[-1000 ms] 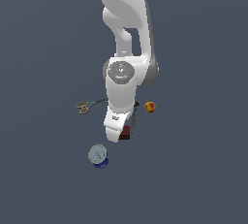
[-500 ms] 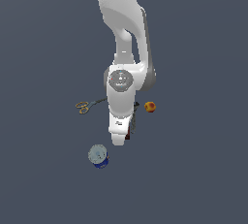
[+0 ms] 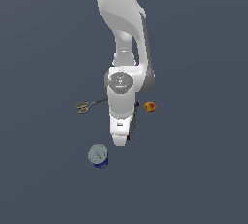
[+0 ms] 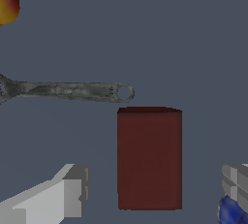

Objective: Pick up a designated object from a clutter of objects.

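The dark red-brown box [image 4: 149, 157] lies flat between my two fingers in the wrist view. My gripper [image 4: 152, 189] is open, with one finger [image 4: 63, 194] on one side of the box and the other finger [image 4: 236, 179] on the opposite side, both apart from it. In the exterior view my hand [image 3: 120, 136] covers the box almost fully; only a dark sliver [image 3: 131, 125] shows beside it. The grey wrench [image 4: 68, 91] lies just beyond the box's far end.
The orange-red fruit [image 3: 150, 106] sits to the exterior view's right of my hand and shows in the wrist view [image 4: 7, 2]. The blue silver-topped can [image 3: 98, 156] stands near my hand. Yellow-handled scissors [image 3: 83, 106] lie to the exterior view's left.
My hand has come down over the dark red box, which now is nearly hidden in the exterior view. The other objects have not moved.
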Controlling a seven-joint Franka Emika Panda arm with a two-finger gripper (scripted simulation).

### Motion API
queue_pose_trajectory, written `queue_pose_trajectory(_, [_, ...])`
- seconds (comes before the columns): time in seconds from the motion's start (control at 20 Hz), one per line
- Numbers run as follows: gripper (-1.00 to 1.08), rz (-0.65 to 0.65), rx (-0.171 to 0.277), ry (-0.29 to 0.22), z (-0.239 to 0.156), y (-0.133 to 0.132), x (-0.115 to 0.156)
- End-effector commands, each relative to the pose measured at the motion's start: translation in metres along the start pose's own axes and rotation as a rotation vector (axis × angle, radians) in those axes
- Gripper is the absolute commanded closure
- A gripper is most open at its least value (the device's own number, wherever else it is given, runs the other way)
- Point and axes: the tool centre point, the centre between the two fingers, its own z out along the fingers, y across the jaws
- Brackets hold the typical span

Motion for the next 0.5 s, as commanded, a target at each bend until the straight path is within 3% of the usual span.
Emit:
queue_pose_trajectory(0.0, [-0.92,0.000,0.000,0.000,0.001,0.000,0.000])
queue_pose_trajectory(0.45, [-0.92,-0.004,-0.001,0.000,0.036,-0.001,0.000])
